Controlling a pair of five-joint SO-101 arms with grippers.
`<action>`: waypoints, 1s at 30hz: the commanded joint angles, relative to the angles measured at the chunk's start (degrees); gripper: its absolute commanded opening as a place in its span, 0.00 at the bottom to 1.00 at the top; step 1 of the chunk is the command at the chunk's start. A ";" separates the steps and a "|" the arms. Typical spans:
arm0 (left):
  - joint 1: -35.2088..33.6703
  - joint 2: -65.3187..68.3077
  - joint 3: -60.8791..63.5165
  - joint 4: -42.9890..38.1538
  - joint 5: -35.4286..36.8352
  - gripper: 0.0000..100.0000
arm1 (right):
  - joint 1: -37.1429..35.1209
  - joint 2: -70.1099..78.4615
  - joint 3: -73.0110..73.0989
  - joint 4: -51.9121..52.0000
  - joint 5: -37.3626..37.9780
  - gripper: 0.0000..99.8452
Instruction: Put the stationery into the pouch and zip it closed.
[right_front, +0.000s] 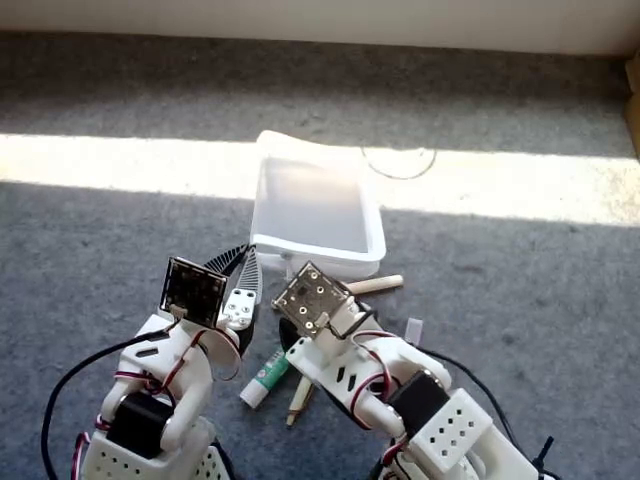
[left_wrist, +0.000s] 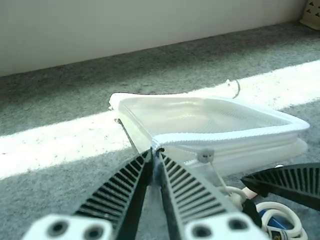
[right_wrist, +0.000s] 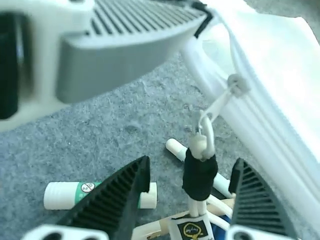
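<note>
A grey carpet (right_front: 520, 300) carries at its middle a white translucent mesh pouch (right_front: 315, 205), laid flat just ahead of both arms. Nothing can be made out inside it and its zip appears drawn back, so neither the packing nor the zipping is judged done.

The left gripper (left_wrist: 156, 152) is clamped on the pouch's near corner, at the end of the zip, and is held raised and nearly level. The right gripper (right_wrist: 191, 165) is spread wide and pitched down beside the pouch's near edge. The pull cord lies between its fingers, apart from both.

Outside the pouch, on the carpet, are seen:
- a white glue stick with a green label (right_front: 264, 381);
- a pale wooden pencil (right_front: 374, 285) just beside the pouch;
- a second wooden stick (right_front: 299, 400) next to the glue stick.

The small grey zip slider (right_wrist: 239, 84) sits near the clamped corner.
</note>
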 joint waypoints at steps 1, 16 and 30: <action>-0.31 -0.40 -1.01 -1.41 -0.26 0.02 | -0.40 2.86 -3.82 -2.51 -0.44 0.25; -0.31 -0.40 -1.01 -1.41 -0.26 0.02 | 3.47 2.86 -4.35 -2.51 -0.26 0.06; -0.40 -0.40 -1.01 -1.41 -0.26 0.02 | 4.35 2.68 -4.62 6.46 3.52 0.01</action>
